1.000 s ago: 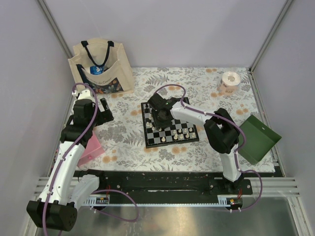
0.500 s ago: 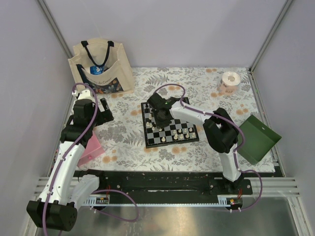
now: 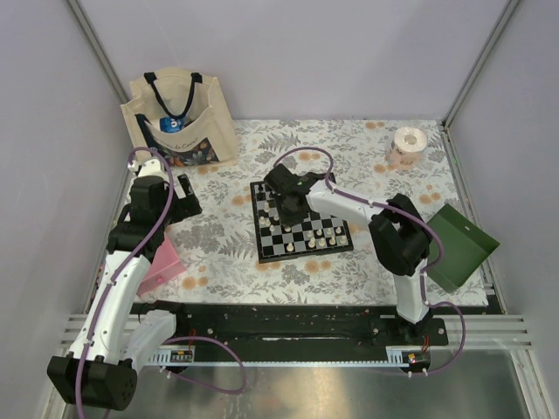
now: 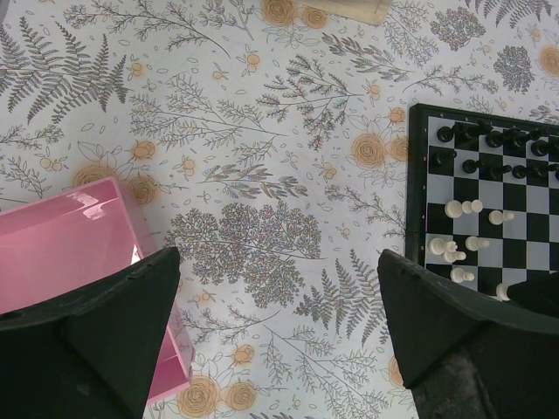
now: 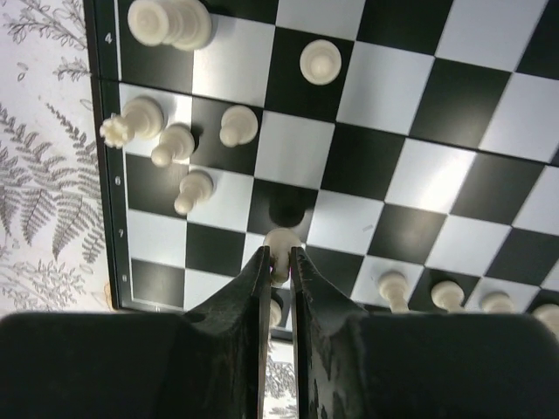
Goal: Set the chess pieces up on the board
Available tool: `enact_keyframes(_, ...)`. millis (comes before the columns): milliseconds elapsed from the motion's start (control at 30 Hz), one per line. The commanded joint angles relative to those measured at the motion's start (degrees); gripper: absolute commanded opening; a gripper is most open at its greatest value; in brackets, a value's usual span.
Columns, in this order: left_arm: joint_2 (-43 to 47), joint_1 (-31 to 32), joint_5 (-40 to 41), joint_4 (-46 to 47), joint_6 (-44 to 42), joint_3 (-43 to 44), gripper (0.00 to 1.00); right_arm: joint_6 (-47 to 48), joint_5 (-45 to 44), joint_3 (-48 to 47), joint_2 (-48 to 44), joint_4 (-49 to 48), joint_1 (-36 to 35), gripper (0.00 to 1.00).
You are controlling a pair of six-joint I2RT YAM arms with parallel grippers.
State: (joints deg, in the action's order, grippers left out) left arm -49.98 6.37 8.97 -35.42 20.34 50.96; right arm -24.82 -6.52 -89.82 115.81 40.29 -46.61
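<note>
The board (image 3: 325,248) lies mid-table on the flowered cloth. In the right wrist view my right gripper (image 5: 279,257) is shut on a cream-white chess piece (image 5: 281,242), held just above a near-edge square of the board (image 5: 419,113). Other white pieces (image 5: 169,22) stand or lie scattered on nearby squares. From above, the right gripper (image 3: 281,202) hangs over the board's left half. My left gripper (image 4: 278,257) stands wide open over bare cloth, left of the board (image 4: 417,175), holding nothing. Black pieces (image 4: 489,140) and white pieces (image 4: 463,209) show along that board edge.
A canvas tote bag (image 3: 179,118) stands at the back left, and a tape roll (image 3: 406,144) at the back right. A green open box sits at the right edge. A pink box (image 3: 162,262) lies beside the left arm, also under its left finger (image 4: 61,253).
The right gripper's jaws have closed onto the white piece over the board's left half. The left arm has not moved.
</note>
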Motion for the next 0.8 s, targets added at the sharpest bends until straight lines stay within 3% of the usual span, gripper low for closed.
enact_keyframes(0,0.32,-0.22,-0.45,1.76,-0.65,-0.16,0.99,1.44,-1.48,2.36,-7.61,0.05,-1.2,0.1)
enact_keyframes(767,-0.12,-0.22,-1.41,1.76,-0.56,0.02,0.99,1.26,-0.07,5.27,-6.3,-1.01,-7.62,0.09)
